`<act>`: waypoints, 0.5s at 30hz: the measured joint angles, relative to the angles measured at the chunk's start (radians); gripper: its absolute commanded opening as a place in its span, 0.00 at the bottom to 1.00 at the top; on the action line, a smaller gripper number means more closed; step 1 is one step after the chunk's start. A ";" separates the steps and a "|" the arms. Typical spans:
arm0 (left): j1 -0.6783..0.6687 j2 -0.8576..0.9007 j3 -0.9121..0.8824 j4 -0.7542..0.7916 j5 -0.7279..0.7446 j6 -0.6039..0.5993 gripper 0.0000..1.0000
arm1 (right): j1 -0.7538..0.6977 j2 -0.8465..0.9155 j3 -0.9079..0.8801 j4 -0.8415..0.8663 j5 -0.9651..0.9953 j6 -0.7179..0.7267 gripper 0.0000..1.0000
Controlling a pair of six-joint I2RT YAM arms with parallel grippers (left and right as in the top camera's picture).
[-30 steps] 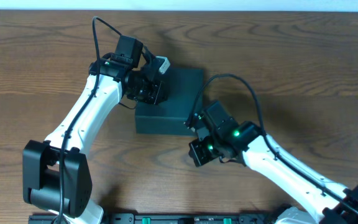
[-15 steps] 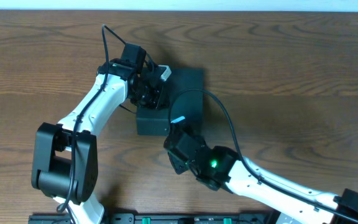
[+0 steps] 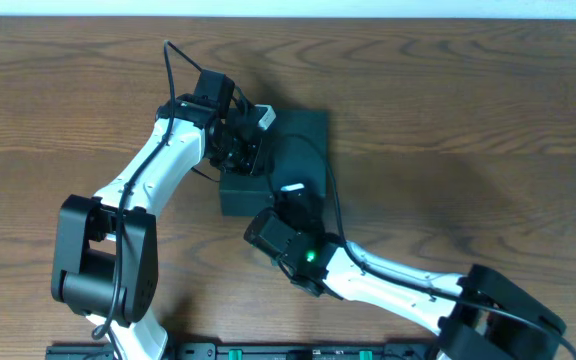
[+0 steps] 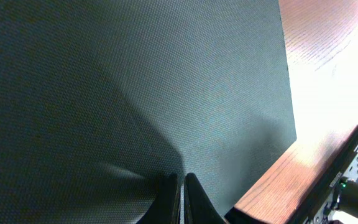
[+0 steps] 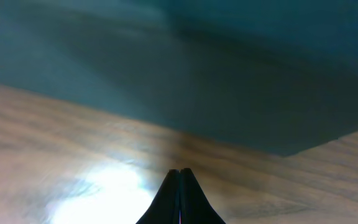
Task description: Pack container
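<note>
The container is a matte black box with its flat lid down, lying mid-table. My left gripper rests on its left part. In the left wrist view the dark textured lid fills the picture, and the left gripper is shut with its tips against the lid and nothing between them. My right gripper sits at the box's near side. In the right wrist view the right gripper is shut and empty just above the wood, facing the box's teal-tinted wall.
The wooden table stretches to all sides of the box. A black rail runs along the near edge. The right arm's forearm crosses the table low at the front right. Part of the right arm shows beyond the lid's corner.
The right arm has swung left, from the box's front right corner to its near side. The left arm moved down a little, then stayed still. Both grippers stayed shut.
</note>
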 measured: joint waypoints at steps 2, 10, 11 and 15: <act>0.000 0.000 0.000 0.000 0.000 0.000 0.06 | 0.000 0.001 0.000 0.007 0.040 0.030 0.02; 0.000 0.000 0.000 0.000 0.003 0.000 0.06 | -0.005 0.043 0.000 0.075 0.150 0.092 0.02; 0.000 0.000 0.000 0.000 0.003 0.000 0.06 | -0.008 0.053 0.000 0.081 0.153 0.095 0.02; 0.000 0.000 0.000 0.000 0.003 0.000 0.06 | -0.021 0.086 0.000 0.100 0.171 0.098 0.02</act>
